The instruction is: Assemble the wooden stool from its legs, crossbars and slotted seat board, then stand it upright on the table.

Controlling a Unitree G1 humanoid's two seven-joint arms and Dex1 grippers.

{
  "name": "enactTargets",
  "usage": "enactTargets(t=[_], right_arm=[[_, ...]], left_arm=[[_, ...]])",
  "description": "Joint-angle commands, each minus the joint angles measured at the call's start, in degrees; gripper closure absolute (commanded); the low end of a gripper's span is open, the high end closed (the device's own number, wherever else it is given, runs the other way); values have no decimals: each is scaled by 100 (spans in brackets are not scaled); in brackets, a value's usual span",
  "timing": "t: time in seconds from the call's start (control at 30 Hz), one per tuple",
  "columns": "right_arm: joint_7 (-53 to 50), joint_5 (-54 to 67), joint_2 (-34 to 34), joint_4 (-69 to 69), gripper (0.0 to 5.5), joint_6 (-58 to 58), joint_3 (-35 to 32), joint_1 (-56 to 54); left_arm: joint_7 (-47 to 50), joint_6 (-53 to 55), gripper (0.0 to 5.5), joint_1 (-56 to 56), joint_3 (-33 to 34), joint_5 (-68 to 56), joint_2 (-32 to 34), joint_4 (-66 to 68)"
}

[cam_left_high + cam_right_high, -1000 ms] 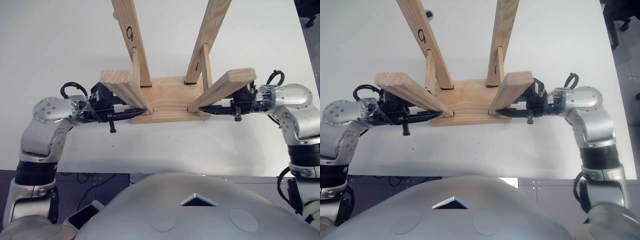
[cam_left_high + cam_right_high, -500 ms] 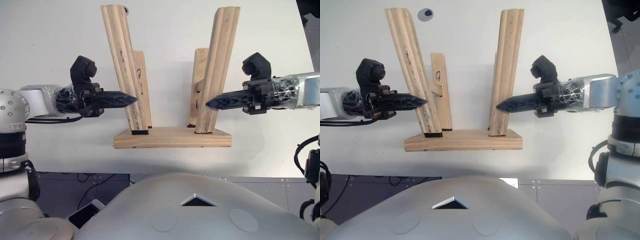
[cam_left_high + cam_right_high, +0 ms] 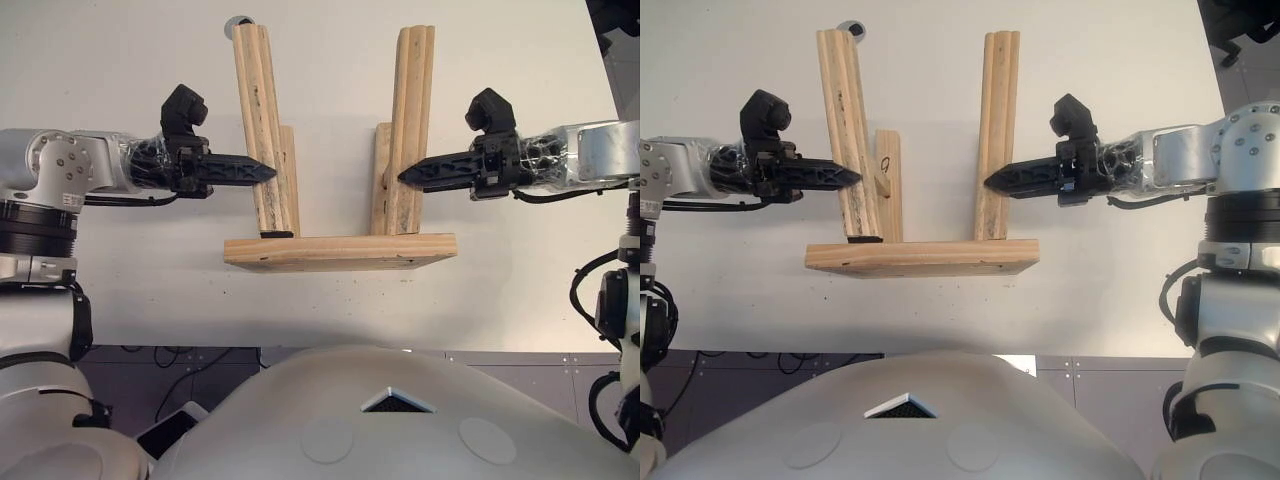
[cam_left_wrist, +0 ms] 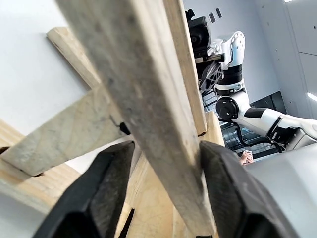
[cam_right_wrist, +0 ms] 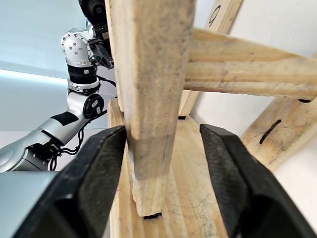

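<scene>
The white table spreads under everything. Over it is the stool, already assembled and lying tipped: the seat board is edge-on and nearest the robot, with the legs running away from it across the table. The opening grippers suggest the stool is resting on the surface, though I cannot be sure.

The two nearer legs are the ones between the opening fingers. The left-hand leg leans slightly outward at its far end, while the right-hand leg is almost straight. The crossbars sit seated between the legs, close to the board.

The left gripper comes in from the left and the right gripper from the right, each meeting its leg roughly a third of the way up from the board. In the wrist views the fingers of the left are opening either side of its leg, and the right's fingers open around theirs the same way.

What the next move turns on is this: the legs' long axes lie square to both grippers, and the two hands face each other on one line across the stool. Neither arm is nearer, so my judgement is that both must open and back away from the legs, leaving the stool lying.
</scene>
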Motion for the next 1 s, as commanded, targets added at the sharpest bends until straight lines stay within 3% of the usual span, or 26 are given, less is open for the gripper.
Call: enactTargets(t=[0.03, 0.37, 0.5, 0.73, 0.87, 1.0], right_arm=[[-87, 13, -125, -47, 206, 25, 56, 29], [259, 438, -437, -254, 18, 24, -78, 145], [384, 337, -516, -314, 10, 22, -162, 233], [521, 172, -511, -477, 10, 18, -347, 341], [901, -75, -775, -817, 10, -39, -712, 716], [2344, -465, -1505, -1891, 10, -517, -1420, 1928]], left_arm=[[87, 252, 247, 158, -28, 337, 19, -12], [-225, 504, 73, 217, 152, 467, 129, -70], [-341, 530, 15, 298, 291, 511, 153, -34], [-490, 554, 11, 456, 505, 591, 269, -13], [-421, 760, 11, 1352, 1319, 206, 574, -526], [-110, 722, 11, 3357, 2998, -246, 611, -1842]])
